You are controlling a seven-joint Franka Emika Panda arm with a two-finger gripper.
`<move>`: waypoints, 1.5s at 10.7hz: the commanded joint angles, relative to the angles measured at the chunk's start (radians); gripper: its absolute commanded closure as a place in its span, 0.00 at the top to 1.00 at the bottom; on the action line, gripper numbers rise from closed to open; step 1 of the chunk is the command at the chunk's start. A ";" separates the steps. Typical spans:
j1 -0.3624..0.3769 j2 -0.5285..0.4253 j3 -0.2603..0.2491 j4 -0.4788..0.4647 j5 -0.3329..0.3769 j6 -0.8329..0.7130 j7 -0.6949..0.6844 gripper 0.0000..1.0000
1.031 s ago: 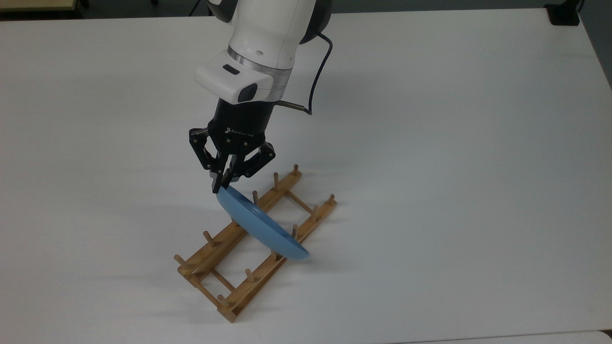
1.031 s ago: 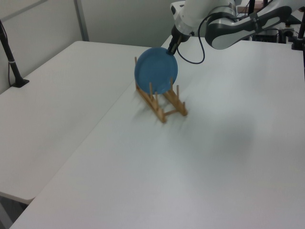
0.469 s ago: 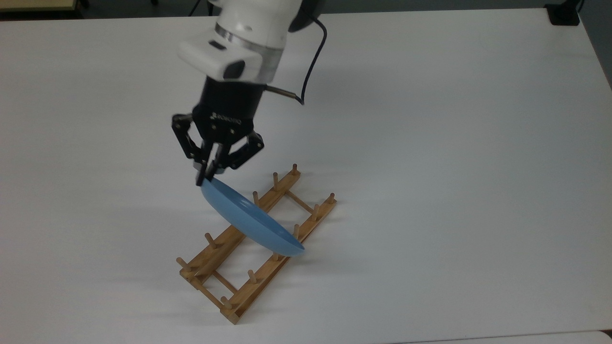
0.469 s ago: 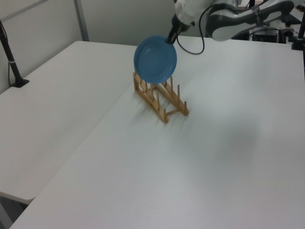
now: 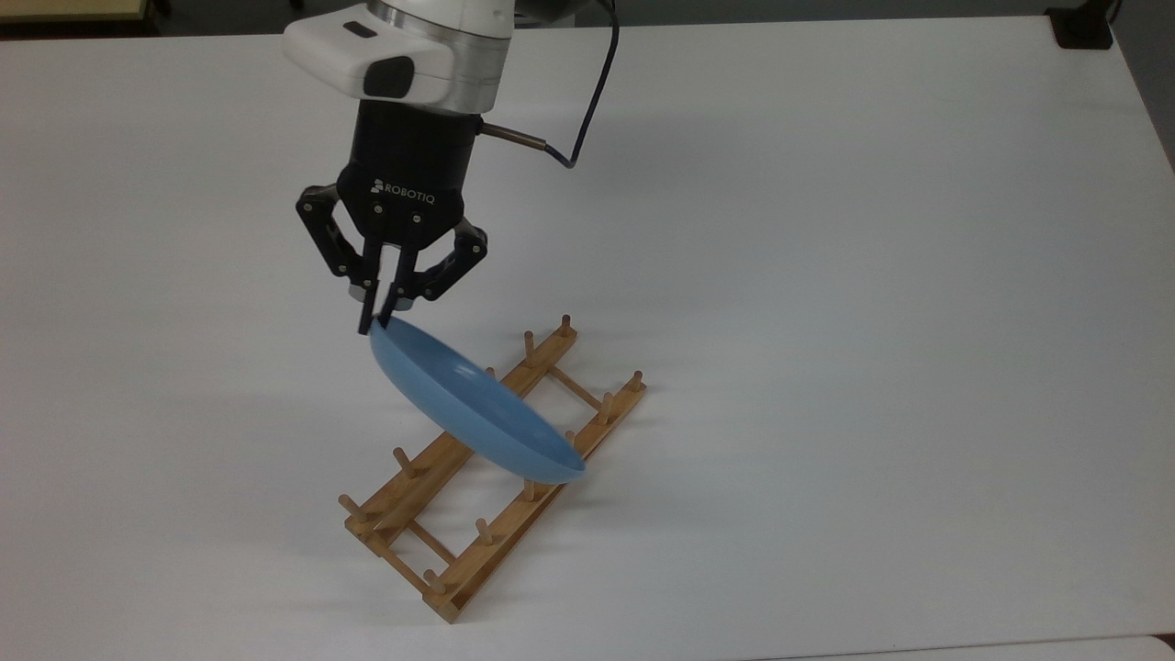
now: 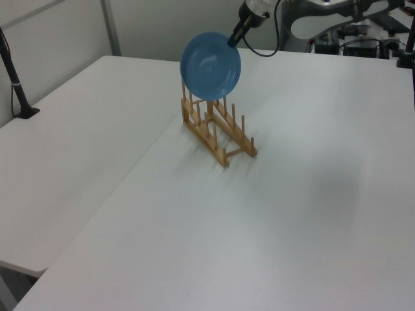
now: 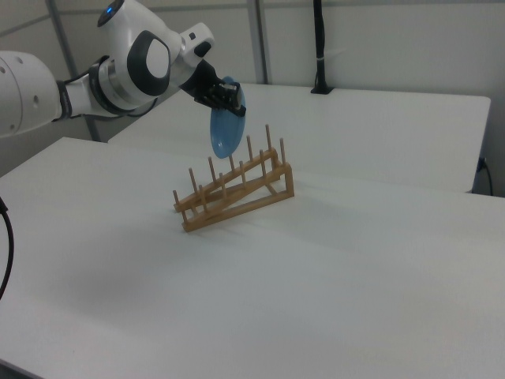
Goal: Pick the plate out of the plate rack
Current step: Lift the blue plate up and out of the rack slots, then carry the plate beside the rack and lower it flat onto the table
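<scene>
The round blue plate [image 5: 473, 408] hangs on edge in the air above the wooden plate rack [image 5: 477, 523], clear of its pegs. My gripper [image 5: 376, 321] is shut on the plate's upper rim. In the left view the plate [image 6: 210, 66] faces the camera above the rack [image 6: 217, 133], with the gripper [image 6: 232, 40] at its upper right edge. In the right view the plate [image 7: 225, 130] appears edge-on and the gripper [image 7: 229, 99] holds its top, over the rack [image 7: 237, 193].
The rack sits on a wide white table [image 5: 826, 275]. A black cable [image 5: 587, 101] loops off the wrist. A dark post [image 6: 16, 84] stands clamped at the left view's left edge, and another post [image 7: 319, 47] stands at the back in the right view.
The gripper has risen and shifted toward the top view's upper left, carrying the plate up out of the rack's pegs. The rack has stayed in place.
</scene>
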 commanded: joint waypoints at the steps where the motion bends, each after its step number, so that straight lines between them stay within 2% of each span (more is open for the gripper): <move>1: 0.008 -0.023 -0.007 -0.009 0.199 -0.007 0.017 0.00; 2: 0.008 -0.032 -0.007 -0.009 0.273 -0.062 0.011 0.00; 5: 0.008 -0.038 0.005 -0.009 0.337 -0.257 -0.067 0.00; 6: 0.008 -0.043 0.005 -0.009 0.398 -0.357 -0.163 0.00; 8: 0.005 -0.058 -0.005 -0.009 0.529 -0.598 -0.472 0.00; 10: -0.002 -0.058 -0.004 -0.018 0.540 -0.783 -0.680 0.00; 13: -0.004 -0.040 -0.004 -0.090 0.525 -0.868 -0.913 0.00; 16: -0.001 0.031 -0.002 -0.132 0.459 -0.849 -0.969 0.00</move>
